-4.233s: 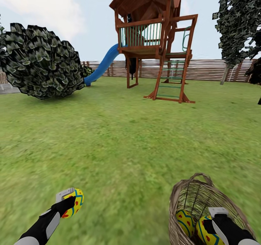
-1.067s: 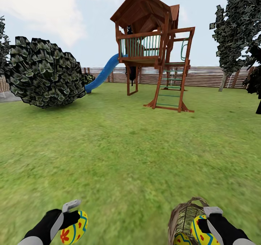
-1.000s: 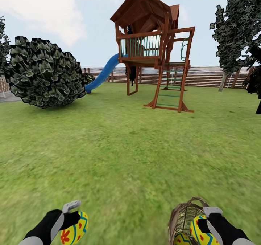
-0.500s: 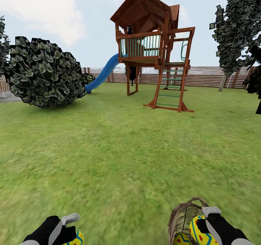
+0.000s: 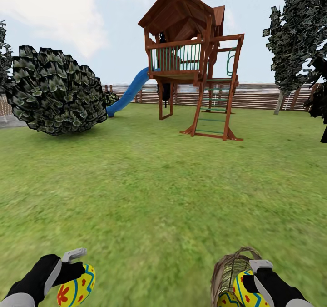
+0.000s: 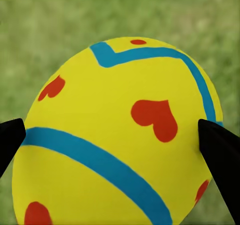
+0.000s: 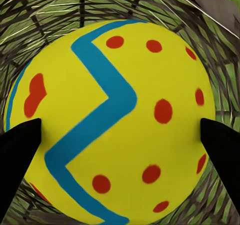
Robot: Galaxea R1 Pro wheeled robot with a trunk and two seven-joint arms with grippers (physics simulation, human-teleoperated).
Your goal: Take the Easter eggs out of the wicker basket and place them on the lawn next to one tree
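Note:
My left gripper (image 5: pixel 75 282) is shut on a yellow Easter egg (image 5: pixel 78 289) with blue bands and red marks, held low over the lawn (image 5: pixel 154 193) at the head view's bottom left. The left wrist view has this egg (image 6: pixel 120 135) between the left gripper's (image 6: pixel 117 142) dark fingers, grass behind. My right gripper (image 5: pixel 247 284) is shut on a second egg (image 5: pixel 243 291) at the mouth of the wicker basket (image 5: pixel 227 270). Woven walls ring that egg (image 7: pixel 115 120) in the right gripper (image 7: pixel 120 145). Another egg (image 5: pixel 223 300) lies lower in the basket.
A wooden playset (image 5: pixel 195 57) with a blue slide (image 5: pixel 129 86) stands far ahead before a slat fence (image 5: pixel 263 95). A dark mottled bush (image 5: pixel 56 91) sits at the left, a dark-leaved tree (image 5: pixel 295 34) at the right. Open grass stretches between.
My left gripper has carried its egg to the left and a little higher. The right gripper has barely moved, holding its egg at the basket. Since the oldest frame the view has shifted.

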